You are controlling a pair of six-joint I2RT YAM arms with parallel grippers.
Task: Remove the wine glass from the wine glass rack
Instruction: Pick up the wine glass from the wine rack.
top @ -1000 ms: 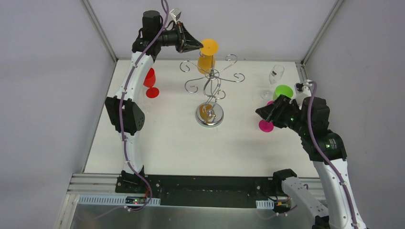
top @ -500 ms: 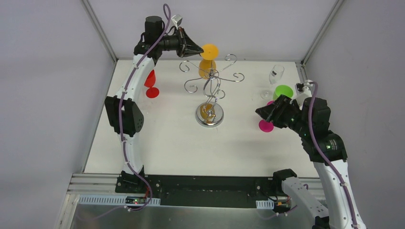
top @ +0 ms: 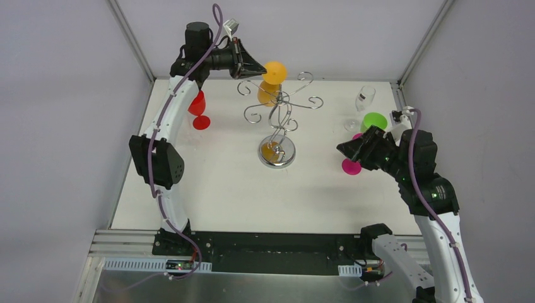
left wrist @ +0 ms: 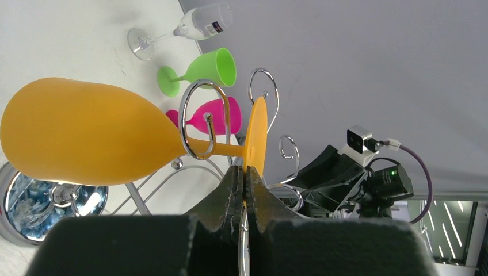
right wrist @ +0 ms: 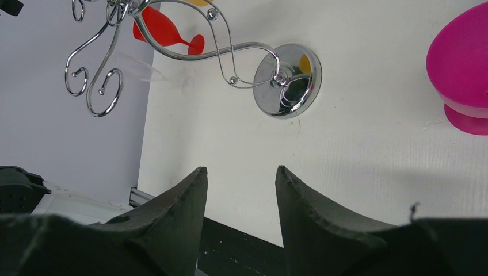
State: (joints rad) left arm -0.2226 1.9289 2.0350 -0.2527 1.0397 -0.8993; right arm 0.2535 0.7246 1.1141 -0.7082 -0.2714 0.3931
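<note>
Centre of counter point(top: 221, 189), nearer far edge: wine glass rack point(top: 277, 158); wine glass point(top: 270, 95) hangs on its far side. Far-left corner: two glasses point(top: 199, 108). Right edge: group of three glasses point(top: 373, 120).

No legible txt/nos.; sticker point(left wrist: 214, 25) on clear glass point(left wrist: 195, 22) too blurry to read

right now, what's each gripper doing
Left gripper: closed on the foot of the orange wine glass.
Right gripper: open, holding nothing.
</note>
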